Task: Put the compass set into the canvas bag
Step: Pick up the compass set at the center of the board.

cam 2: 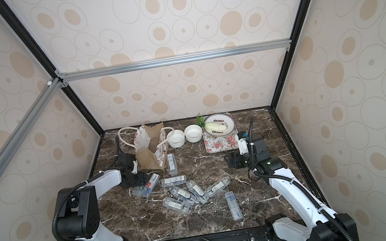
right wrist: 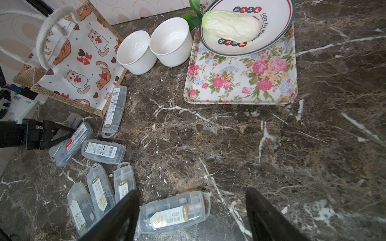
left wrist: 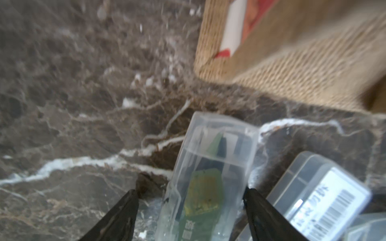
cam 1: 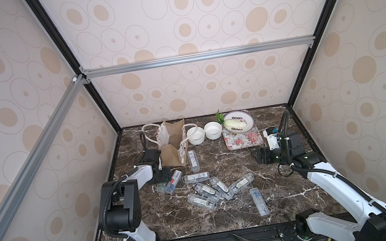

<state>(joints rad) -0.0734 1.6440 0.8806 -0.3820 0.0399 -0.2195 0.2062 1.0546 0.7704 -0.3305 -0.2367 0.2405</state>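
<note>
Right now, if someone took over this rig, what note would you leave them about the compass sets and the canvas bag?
Left gripper: open, jaws either side of a clear compass set case lying on the table near the canvas bag; not gripped yet.
Right gripper: open, empty, above the table.
Bag stands open at the back left; its contents cannot be seen.
Left to do: close on the case, lift it and drop it in the bag. The other cases lie scattered on the table.
</note>
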